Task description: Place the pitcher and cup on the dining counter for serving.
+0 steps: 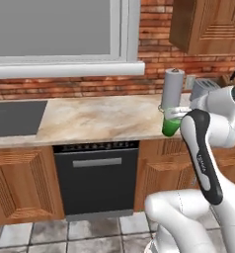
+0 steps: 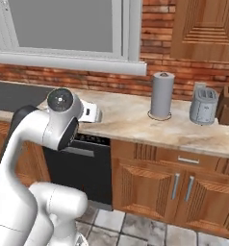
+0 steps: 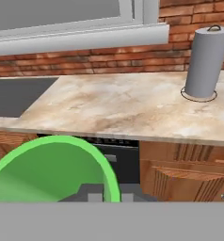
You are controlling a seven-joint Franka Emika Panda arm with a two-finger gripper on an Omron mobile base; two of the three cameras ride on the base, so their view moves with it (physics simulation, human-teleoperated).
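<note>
My gripper (image 1: 175, 113) is shut on the cup (image 1: 171, 126), a small translucent bright-green tumbler. It hangs in the air at the front edge of the wall counter (image 1: 99, 119). In the hand view the cup's green rim (image 3: 52, 146) curves across the lower left, just above my gripper (image 3: 108, 194), with the counter edge and dishwasher behind it. From the right base view the white hand (image 2: 91, 113) pokes out past the arm's elbow over the counter. The pitcher and the dining counter are out of view.
A pale upright roll on a stand (image 1: 173, 85) stands at the back of the counter, with a toaster (image 2: 203, 105) and knife block (image 2: 227, 106) to its right. A dark sink (image 1: 16, 117) lies at left. The black dishwasher (image 1: 97, 178) sits below, and wooden wall cabinets (image 1: 208, 24) above.
</note>
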